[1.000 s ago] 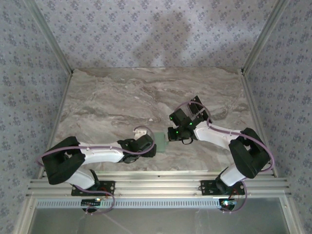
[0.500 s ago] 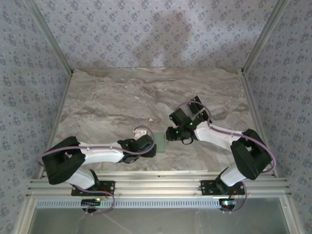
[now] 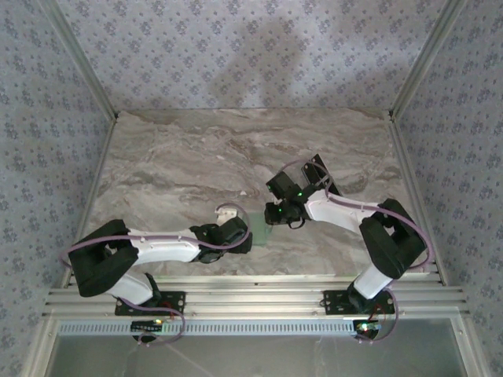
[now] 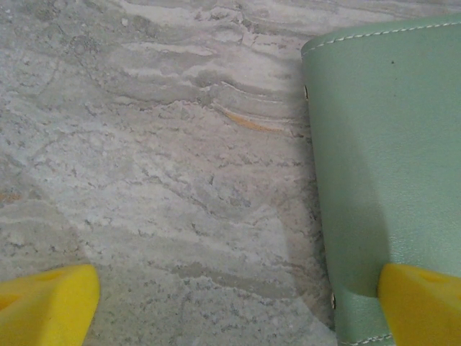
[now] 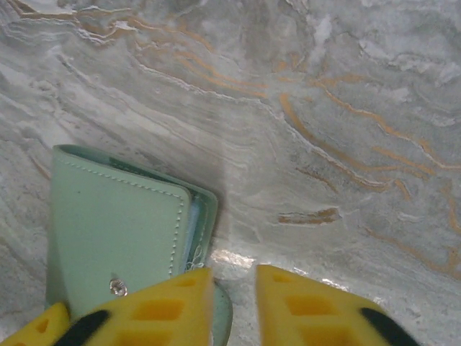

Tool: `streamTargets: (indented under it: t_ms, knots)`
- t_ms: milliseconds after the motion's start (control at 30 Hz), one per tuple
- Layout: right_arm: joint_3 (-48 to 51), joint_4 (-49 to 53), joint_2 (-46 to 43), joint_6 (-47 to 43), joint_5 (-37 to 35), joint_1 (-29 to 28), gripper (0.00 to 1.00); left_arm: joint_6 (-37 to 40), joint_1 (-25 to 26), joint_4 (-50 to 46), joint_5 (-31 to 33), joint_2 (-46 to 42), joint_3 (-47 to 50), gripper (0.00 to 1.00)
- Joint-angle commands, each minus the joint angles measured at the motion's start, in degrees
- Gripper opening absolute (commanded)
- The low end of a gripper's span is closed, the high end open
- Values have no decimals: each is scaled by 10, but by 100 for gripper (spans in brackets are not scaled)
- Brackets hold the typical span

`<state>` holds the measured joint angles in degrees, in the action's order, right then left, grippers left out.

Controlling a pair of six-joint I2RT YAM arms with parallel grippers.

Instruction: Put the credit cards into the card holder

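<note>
Overhead, you see the card holder [image 3: 258, 227] lying flat on the marble table [image 3: 173, 157], nearer its near edge than its far edge and about midway between its left and right edges, with both arms converging on it. Your left gripper [image 3: 245, 238] meets the holder from the left-edge side. In the left wrist view its yellow fingertips [image 4: 43, 306] are spread wide, one over bare marble and the other overlapping the holder's stitched edge, with nothing clasped between them. Your right gripper [image 3: 274, 215] comes in from the right-edge side. In the right wrist view its fingers [image 5: 317, 310] stand a narrow gap apart, with only marble and a sliver of green rim between them and no object gripped. One right finger overlies the holder's corner beside the small metal snap [image 5: 115, 287]. The holder lies folded over, with pale stitching along its flap. Whether either finger presses on it you cannot tell.
</note>
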<state>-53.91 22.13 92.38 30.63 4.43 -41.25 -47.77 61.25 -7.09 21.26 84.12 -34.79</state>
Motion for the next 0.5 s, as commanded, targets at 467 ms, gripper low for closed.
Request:
streamTargets:
  t_ms: [467]
  knots:
    - [-1, 15, -18, -5, -5, -7, 0, 9, 2, 19, -17, 27, 1, 100]
